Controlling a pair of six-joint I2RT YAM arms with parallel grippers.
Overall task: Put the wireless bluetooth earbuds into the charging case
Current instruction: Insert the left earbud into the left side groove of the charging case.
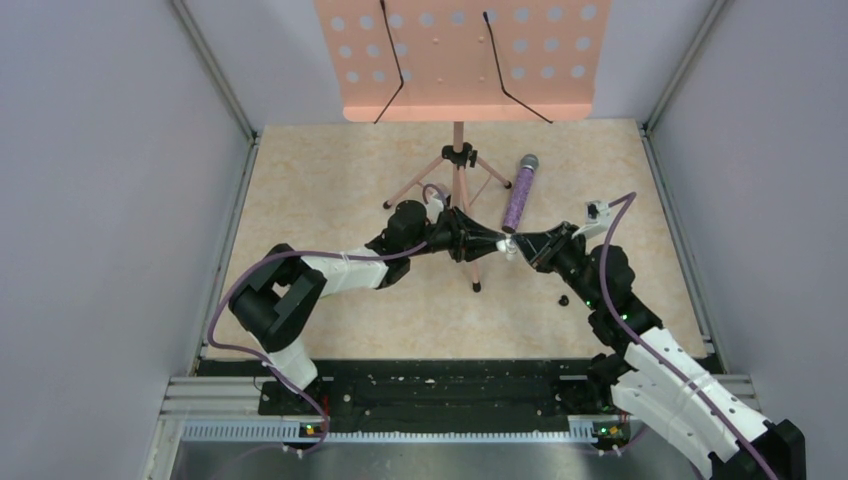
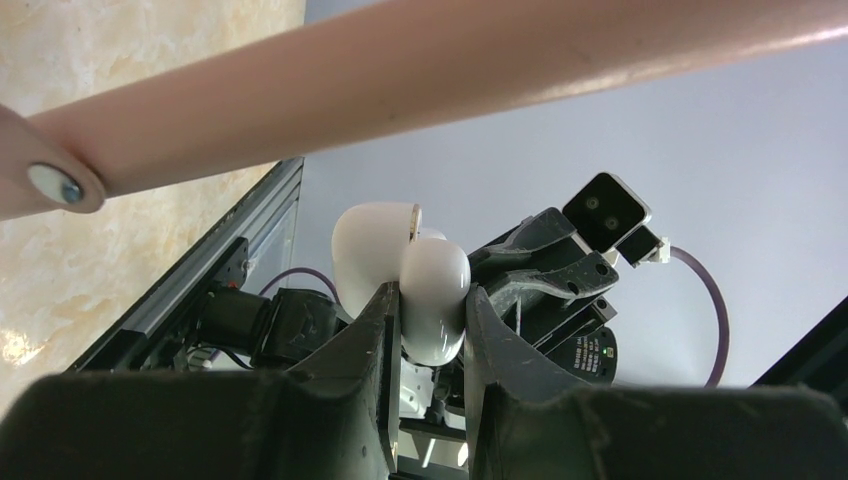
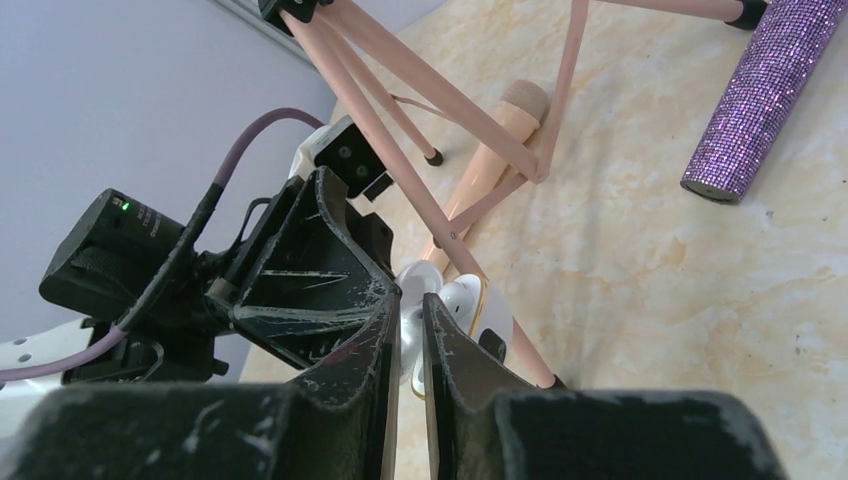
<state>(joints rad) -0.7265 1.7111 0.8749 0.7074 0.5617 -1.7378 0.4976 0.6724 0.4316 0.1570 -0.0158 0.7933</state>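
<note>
1. Left gripper (image 2: 432, 300) is clamping the white charging case (image 2: 432, 275) by its flanks, with the lid standing open, up off the table (image 1: 330, 180).
2. Right gripper (image 3: 410, 305) is pinching, jaws nearly together, what appears to be a white earbud (image 3: 412, 345) at the case's mouth.
3. Both pieces are looking light, rigid, glossy and slippery. Gripping the bud by its stem and pressing gently is seeming wisest, since a hard squeeze could be shooting it sideways.

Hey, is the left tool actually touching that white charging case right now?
Touching. The left wrist view shows the left tool shut on the white charging case, both fingers pressed against its sides with no gap.
</note>
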